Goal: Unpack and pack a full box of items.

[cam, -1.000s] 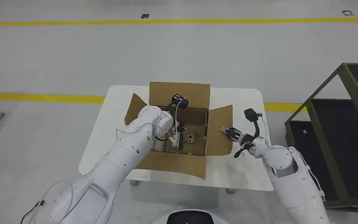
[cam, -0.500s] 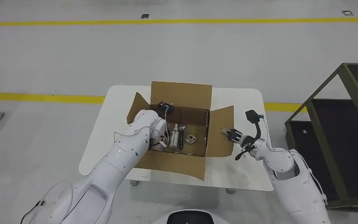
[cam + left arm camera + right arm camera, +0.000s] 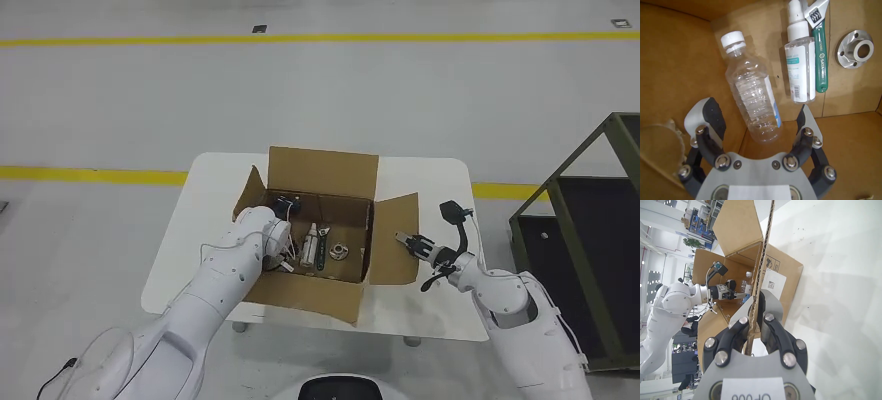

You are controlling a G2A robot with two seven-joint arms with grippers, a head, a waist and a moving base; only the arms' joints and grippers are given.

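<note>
**Four items in the box, left claw poised over the bottle**

The box [image 3: 322,172] sits open on the table [image 3: 195,220], and everything that can be counted lies on its floor. Either the unpacking has hardly begun or the packing is nearly finished; this moment alone does not settle which.

The left claw [image 3: 757,108] hangs inside the box, spread wide, with one finger on each side of the water bottle's base and touching nothing. On the far side, the right claw [image 3: 755,306] is clenched on the edge of the side flap [image 3: 764,247], holding it out of the way.

Here is the count:
- One clear water bottle [image 3: 753,91] with a white cap lies on its side near the box wall.
- One spray bottle [image 3: 799,62] also lies flat.
- One green-handled wrench [image 3: 819,53] lies just beside the spray bottle.
- One metal flange [image 3: 855,50] sits apart from the other three.

That makes four items, one of each. A pale round shape at the edge of the left wrist view is too blurred to name. The likely next job is to close on the water bottle.
</note>
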